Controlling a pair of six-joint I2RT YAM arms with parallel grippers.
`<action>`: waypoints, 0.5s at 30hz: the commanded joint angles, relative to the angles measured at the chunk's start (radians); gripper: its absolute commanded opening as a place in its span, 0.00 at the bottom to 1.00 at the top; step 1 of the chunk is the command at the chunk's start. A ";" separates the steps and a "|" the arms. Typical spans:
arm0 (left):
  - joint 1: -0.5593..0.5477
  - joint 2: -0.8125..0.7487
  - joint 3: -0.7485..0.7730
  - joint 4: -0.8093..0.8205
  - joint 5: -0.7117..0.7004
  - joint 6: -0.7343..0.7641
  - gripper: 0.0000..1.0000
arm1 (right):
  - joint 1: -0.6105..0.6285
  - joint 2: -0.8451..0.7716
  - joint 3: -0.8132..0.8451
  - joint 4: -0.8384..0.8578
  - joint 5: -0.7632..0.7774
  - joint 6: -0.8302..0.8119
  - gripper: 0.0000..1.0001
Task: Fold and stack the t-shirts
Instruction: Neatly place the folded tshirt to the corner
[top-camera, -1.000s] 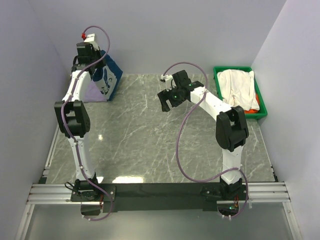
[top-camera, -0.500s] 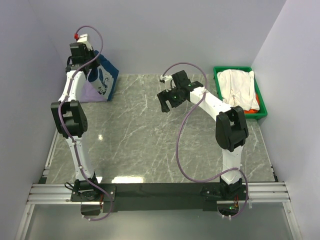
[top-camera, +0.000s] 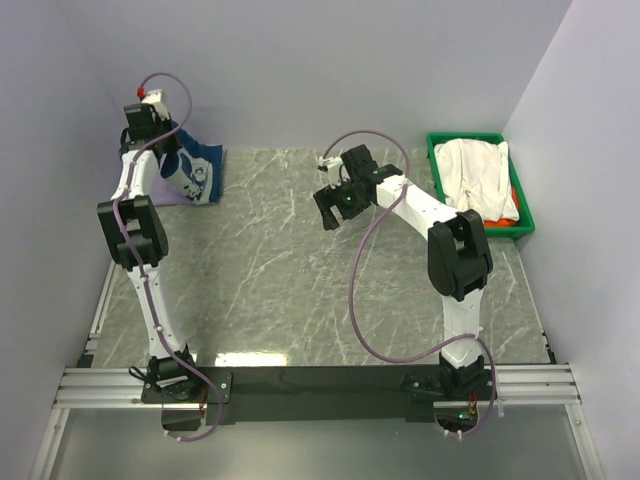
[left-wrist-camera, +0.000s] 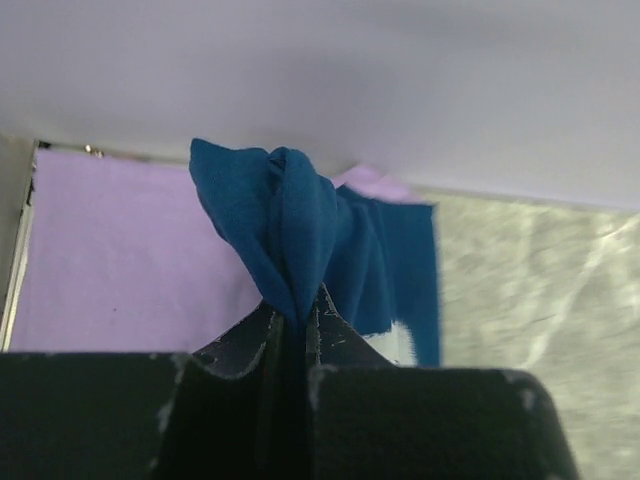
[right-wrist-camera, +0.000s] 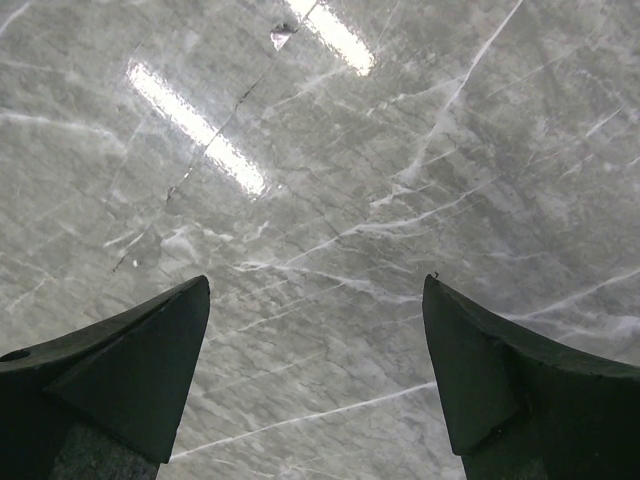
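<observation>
Cloth has travelled: over the last second the left gripper (left-wrist-camera: 298, 322), pinched tight on a bunched fold of the navy t-shirt (top-camera: 197, 168), has carried it farther from the green bin (top-camera: 433, 170), toward the far corner opposite the bin; the shirt, hanging tall before, now sags lower over the lavender t-shirt (left-wrist-camera: 110, 240); probably it is being laid onto the stack. The right gripper (right-wrist-camera: 315, 300), jaws wide and empty, has drifted slightly away from the bin; the white t-shirt (top-camera: 475, 172) lies crumpled inside the bin, not yet folded.
</observation>
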 joint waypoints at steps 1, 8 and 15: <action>0.002 0.022 0.039 0.065 0.023 0.093 0.04 | 0.006 0.000 0.037 -0.010 0.009 -0.021 0.93; 0.028 0.071 0.091 0.083 0.020 0.182 0.06 | 0.004 -0.011 0.020 -0.013 0.009 -0.026 0.93; 0.041 0.076 0.073 0.120 -0.029 0.262 0.09 | 0.006 -0.024 -0.002 -0.008 0.008 -0.026 0.94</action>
